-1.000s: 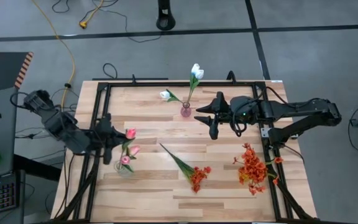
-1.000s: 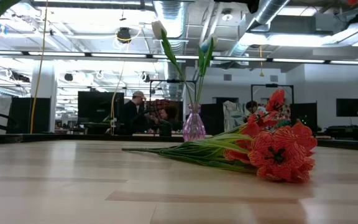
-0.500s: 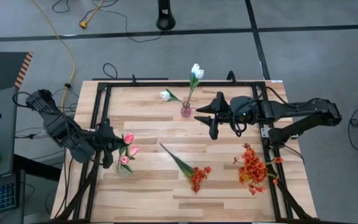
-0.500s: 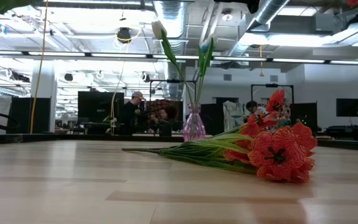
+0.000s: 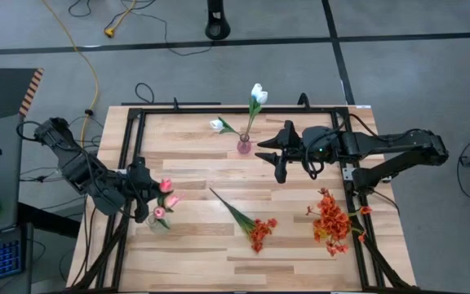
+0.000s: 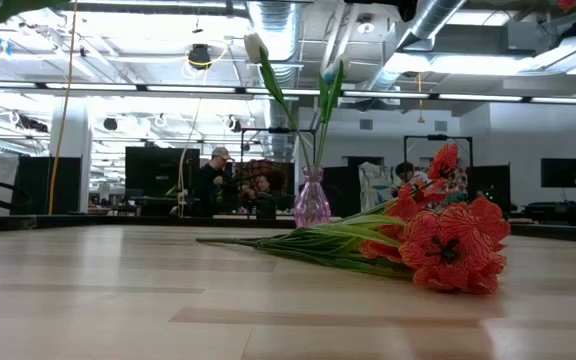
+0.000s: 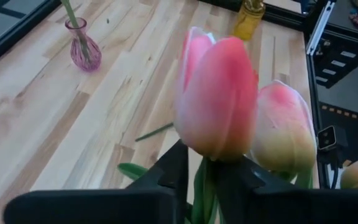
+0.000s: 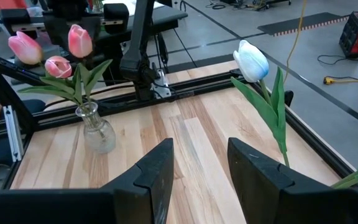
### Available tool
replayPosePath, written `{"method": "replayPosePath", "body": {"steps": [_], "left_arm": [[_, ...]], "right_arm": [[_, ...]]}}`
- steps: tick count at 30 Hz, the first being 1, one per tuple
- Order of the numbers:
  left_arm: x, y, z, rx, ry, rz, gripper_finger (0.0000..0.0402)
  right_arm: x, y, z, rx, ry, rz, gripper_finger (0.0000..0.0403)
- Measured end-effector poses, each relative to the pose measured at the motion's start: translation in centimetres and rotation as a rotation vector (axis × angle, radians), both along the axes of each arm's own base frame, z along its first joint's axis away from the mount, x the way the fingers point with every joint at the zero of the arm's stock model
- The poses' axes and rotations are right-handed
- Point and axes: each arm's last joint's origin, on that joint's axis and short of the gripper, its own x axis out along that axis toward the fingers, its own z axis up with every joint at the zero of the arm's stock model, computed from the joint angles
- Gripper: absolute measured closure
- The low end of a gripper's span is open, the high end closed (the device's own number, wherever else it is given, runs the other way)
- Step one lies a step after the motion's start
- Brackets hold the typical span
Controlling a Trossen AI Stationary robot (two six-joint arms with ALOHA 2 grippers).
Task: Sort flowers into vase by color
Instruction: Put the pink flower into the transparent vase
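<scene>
Left gripper (image 5: 143, 198) at the bench's (image 5: 194, 245) left edge, fingers narrowly parted around the stem of a pink tulip (image 7: 219, 93), blooms of two more pink tulips (image 5: 166, 196) alongside, all standing in a clear glass vase (image 8: 97, 132). Right gripper (image 5: 280, 160) hovering just right of the pink vase (image 5: 244, 146), jaws apart, holding nothing. Three white tulips (image 5: 257, 94) upright in that pink vase. One bunch of red-orange flowers (image 5: 255, 228) lying flat mid-bench; a second red-orange bunch (image 5: 331, 221) near the right edge. People (image 6: 213, 180) far off in the room beyond.
</scene>
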Motion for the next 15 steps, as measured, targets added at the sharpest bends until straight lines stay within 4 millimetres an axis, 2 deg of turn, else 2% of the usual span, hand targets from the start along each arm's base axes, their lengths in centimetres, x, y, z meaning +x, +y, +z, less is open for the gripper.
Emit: {"method": "replayPosePath", "body": {"steps": [7, 15], "left_arm": [[-0.1, 0.0, 0.0, 0.003, 0.004, -0.014, 0.0302], [-1.1, 0.9, 0.7, -0.015, -0.021, -0.055, 0.0292]], "right_arm": [[0.0, 0.0, 0.0, 0.0, 0.0, 0.0, 0.0226], [0.0, 0.0, 0.0, 0.0, 0.0, 0.0, 0.0226]]}}
